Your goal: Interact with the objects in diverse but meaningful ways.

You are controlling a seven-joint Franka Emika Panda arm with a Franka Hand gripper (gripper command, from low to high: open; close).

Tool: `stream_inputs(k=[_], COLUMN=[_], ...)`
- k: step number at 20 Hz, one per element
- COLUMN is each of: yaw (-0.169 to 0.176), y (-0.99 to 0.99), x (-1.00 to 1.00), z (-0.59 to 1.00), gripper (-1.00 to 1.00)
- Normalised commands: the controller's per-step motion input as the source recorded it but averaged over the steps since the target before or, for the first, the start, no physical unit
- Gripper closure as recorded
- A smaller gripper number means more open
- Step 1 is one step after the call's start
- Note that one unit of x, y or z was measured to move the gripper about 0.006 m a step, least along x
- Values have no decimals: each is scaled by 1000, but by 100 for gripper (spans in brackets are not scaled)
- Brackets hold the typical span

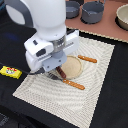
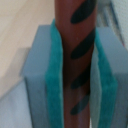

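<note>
In the wrist view a brown sausage stick (image 2: 75, 55) with dark stripes runs lengthwise between the two teal finger pads (image 2: 54, 75), which press on both its sides. My gripper (image 1: 59, 71) is shut on it and hangs low over the edge of the round tan plate (image 1: 75, 66) toward the exterior view's left. The lower end of the sausage stick (image 1: 61, 73) pokes out under the hand. A flat yellow packet with red marks (image 1: 10, 72) lies on the dark surface at the far left. Two dark grey pots (image 1: 93, 11) stand at the back.
An orange-handled fork (image 1: 73, 84) lies in front of the plate and another orange handle behind it to the right, all on a striped placemat (image 1: 90, 95). A tan bowl (image 1: 123, 17) sits at the back right. The arm's white body hides the back left.
</note>
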Motion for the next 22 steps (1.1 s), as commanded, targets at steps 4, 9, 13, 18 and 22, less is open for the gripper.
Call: stream_inputs(k=[4, 9, 13, 18, 22], yaw=[0, 0, 0, 0, 0], y=[-722, -582, -529, -407, -215], x=[179, 254, 310, 317, 285], z=[9, 41, 55, 48, 326], gripper=[100, 100, 100, -100, -100])
